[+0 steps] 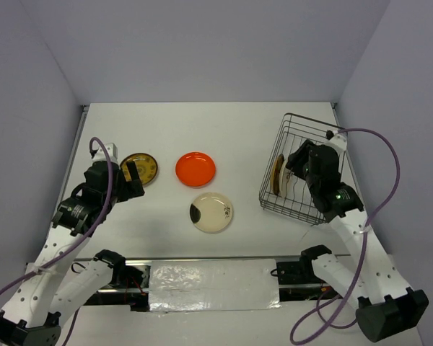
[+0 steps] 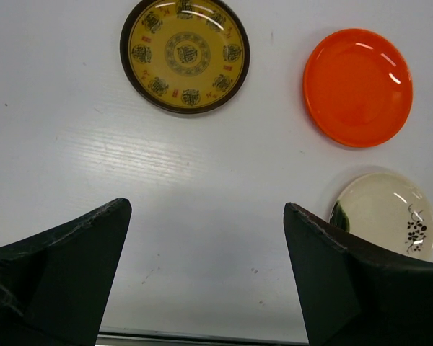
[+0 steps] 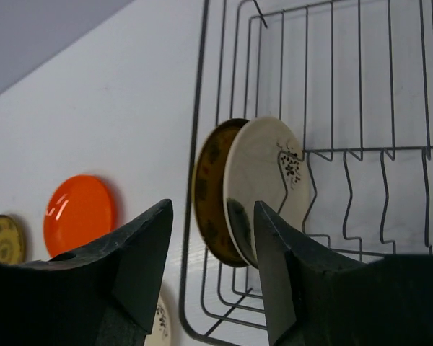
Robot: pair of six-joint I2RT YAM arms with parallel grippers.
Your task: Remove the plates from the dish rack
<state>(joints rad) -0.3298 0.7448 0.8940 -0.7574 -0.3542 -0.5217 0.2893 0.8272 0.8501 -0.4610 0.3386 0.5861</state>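
The wire dish rack (image 1: 307,133) stands at the right of the table. Two plates stand upright side by side at its left end: a dark brown one (image 3: 209,194) and a cream one with a dark patch (image 3: 263,180). My right gripper (image 3: 212,204) hovers just short of their rims, jaws apart with nothing between them. Three plates lie flat on the table: brown with a yellow centre (image 2: 185,54), orange (image 2: 358,86) and cream (image 2: 386,215). My left gripper (image 2: 206,216) is wide open above bare table, near the yellow-centred plate (image 1: 148,164).
The rest of the rack (image 3: 332,151) shows bare divider rods. The orange plate (image 1: 195,169) and the cream plate (image 1: 212,211) sit mid-table. A silver strip (image 1: 213,285) runs along the near edge between the arm bases. Grey walls enclose three sides.
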